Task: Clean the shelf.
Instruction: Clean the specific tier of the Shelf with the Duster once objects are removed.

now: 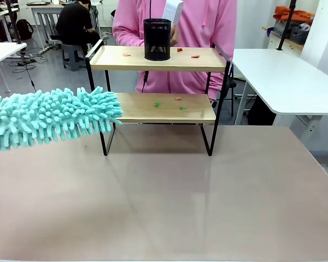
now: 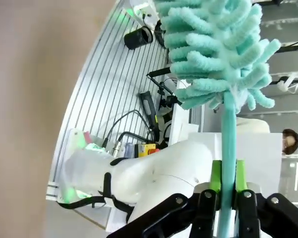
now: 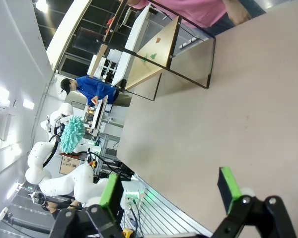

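The shelf [image 1: 213,60] is being shown at twelve o'clock on the table [image 1: 164,196], near the far edge, with a person just behind it. The teal duster [image 1: 49,117] is being held in from nine o'clock, its tip hanging just beside the lower board's left end; contact cannot be told. Its handle [image 2: 229,144] is being clamped between the green pads of the left gripper [image 2: 228,174]. The right gripper [image 3: 169,187] is being held wide open, with nothing in it.

Risks are being judged. The black mesh cup [image 1: 157,39] on the top board could be toppled by a wide sweep. The fluffy head could be snagged on the frame's left post. The scraps [image 1: 180,49] could be flung toward twelve o'clock, at the person. Open room is being left toward six and three o'clock, while the gap between the boards is being judged tight.
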Robot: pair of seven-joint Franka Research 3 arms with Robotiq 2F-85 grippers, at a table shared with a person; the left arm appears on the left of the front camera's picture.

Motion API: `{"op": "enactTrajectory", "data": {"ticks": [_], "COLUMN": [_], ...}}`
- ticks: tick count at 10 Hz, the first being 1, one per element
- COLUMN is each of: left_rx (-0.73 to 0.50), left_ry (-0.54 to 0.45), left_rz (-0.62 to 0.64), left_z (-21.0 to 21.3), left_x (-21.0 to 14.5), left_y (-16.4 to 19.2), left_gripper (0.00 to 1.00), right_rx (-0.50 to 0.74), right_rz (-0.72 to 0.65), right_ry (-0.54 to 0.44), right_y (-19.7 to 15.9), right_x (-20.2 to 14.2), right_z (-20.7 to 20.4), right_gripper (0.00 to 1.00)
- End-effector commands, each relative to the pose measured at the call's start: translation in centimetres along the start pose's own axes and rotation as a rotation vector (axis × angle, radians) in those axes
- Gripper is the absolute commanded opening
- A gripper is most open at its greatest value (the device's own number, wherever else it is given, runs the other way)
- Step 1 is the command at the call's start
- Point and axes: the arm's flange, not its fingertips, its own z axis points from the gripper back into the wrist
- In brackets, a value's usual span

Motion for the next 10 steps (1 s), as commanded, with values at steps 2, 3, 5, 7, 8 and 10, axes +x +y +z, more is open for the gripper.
{"op": "enactTrajectory", "data": {"ticks": [2,3,5,7,8,10], "left_rx": [0.044,0.035,0.060,0.114,-0.027,0.094], "left_ry": [-0.129,-0.156,-0.194,-0.397,-0.213,-0.279], "left_rz": [0.099,0.123,0.167,0.139,0.201,0.163], "left_z": [-2.1,-3.0,-5.5,-6.8,-6.7,-5.6], "left_x": [4.0,5.9,9.4,12.4,12.9,11.9], "left_y": [1.2,1.6,2.9,4.1,3.9,4.7], "left_gripper": [0.12,0.12,0.12,0.12,0.12,0.12], "right_rx": [0.014,0.014,0.014,0.014,0.014,0.014], "right_rz": [0.028,0.028,0.028,0.028,0.028,0.028], "right_ry": [-0.017,-0.017,-0.017,-0.017,-0.017,-0.017], "right_y": [0.0,0.0,0.0,0.0,0.0,0.0], "right_x": [0.3,0.3,0.3,0.3,0.3,0.3], "right_z": [0.0,0.0,0.0,0.0,0.0,0.0], "right_gripper": [1.00,1.00,1.00,1.00,1.00,1.00]}}
